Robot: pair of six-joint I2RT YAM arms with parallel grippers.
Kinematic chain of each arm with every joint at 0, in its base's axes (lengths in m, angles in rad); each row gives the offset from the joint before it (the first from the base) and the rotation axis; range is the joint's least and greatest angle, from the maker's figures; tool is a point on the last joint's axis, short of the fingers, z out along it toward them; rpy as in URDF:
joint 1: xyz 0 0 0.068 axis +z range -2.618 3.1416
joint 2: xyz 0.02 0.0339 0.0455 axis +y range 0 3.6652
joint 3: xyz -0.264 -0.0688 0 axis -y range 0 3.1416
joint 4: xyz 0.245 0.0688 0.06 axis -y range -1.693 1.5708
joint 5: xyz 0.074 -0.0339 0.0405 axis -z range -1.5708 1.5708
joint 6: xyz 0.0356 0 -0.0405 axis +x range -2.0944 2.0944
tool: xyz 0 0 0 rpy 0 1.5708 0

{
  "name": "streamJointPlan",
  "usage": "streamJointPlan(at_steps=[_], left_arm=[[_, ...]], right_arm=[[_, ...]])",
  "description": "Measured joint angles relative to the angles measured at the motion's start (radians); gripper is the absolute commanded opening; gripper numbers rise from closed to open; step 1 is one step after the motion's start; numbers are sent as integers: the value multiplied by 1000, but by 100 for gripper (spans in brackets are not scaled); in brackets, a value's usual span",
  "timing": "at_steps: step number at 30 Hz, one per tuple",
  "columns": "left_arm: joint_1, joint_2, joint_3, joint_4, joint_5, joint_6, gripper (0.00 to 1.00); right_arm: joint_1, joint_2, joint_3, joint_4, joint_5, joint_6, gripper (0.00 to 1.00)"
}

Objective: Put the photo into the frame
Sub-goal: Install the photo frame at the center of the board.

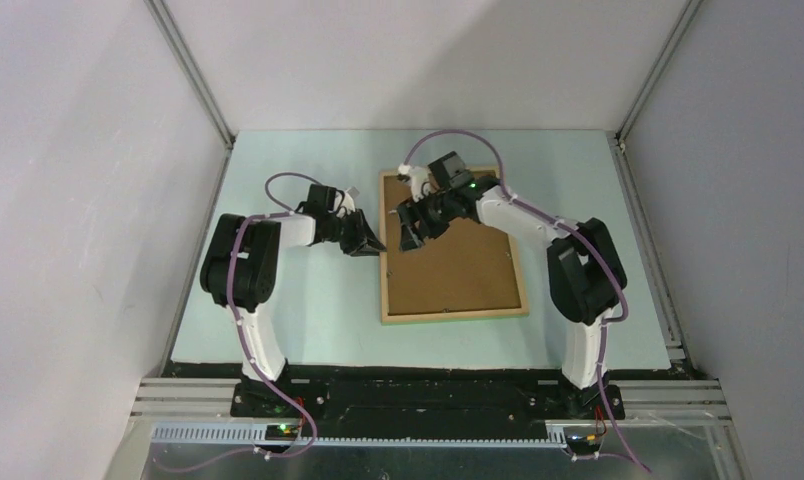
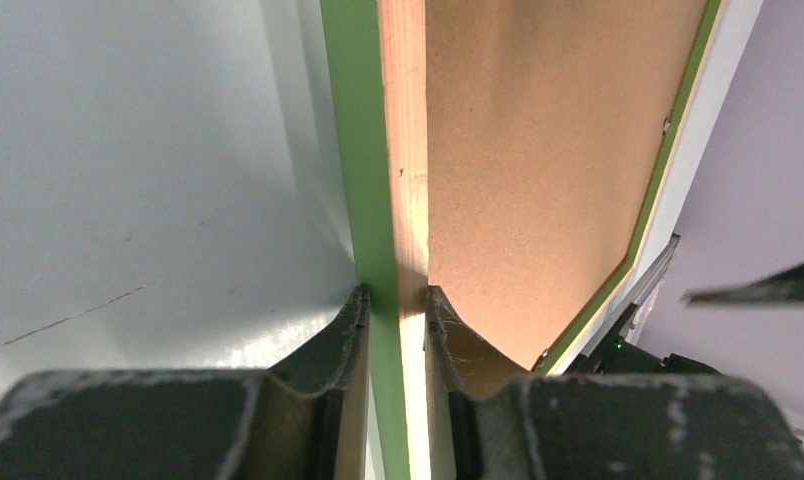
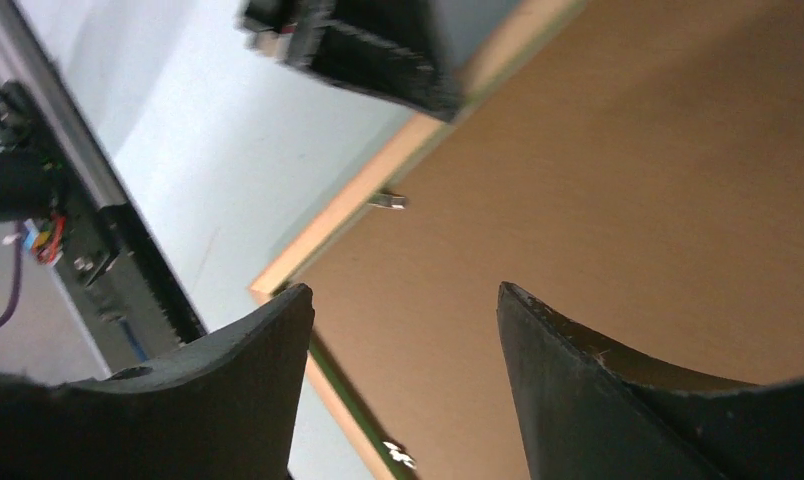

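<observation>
The frame [image 1: 453, 314] lies back up on the table, pale wood rails around a brown backing board [image 1: 458, 265]. My left gripper [image 1: 376, 246] is shut on the frame's left rail. In the left wrist view the pads [image 2: 350, 320] clamp the rail [image 2: 403, 150], one on its green outer side and one on the board side. My right gripper [image 1: 410, 238] is open and empty, just above the board's upper left part. In the right wrist view its fingertips [image 3: 403, 290] hover over the board [image 3: 598, 180]. The photo is not in view.
Small metal tabs [image 3: 386, 201] sit along the frame's inner edge. The pale table [image 1: 298, 310] extends left of the frame. Grey walls close in the sides and back. A black rail [image 1: 428, 385] runs along the near edge by the arm bases.
</observation>
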Motion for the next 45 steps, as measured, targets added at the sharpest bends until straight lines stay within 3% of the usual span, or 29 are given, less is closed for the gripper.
streamJointPlan(at_steps=[9, 17, 29, 45], left_arm=[[-10, 15, 51, -80, -2, 68, 0], [-32, 18, 77, -124, -12, 113, 0], [-46, 20, 99, -166, -28, 153, 0], [-46, 23, 105, -173, -27, 154, 0]], right_arm=[[-210, -19, 5, -19, 156, -58, 67], [-343, 101, 116, -38, 320, -103, 66], [-433, 196, 165, -53, 471, -127, 66], [-477, 277, 239, -72, 477, -133, 56]])
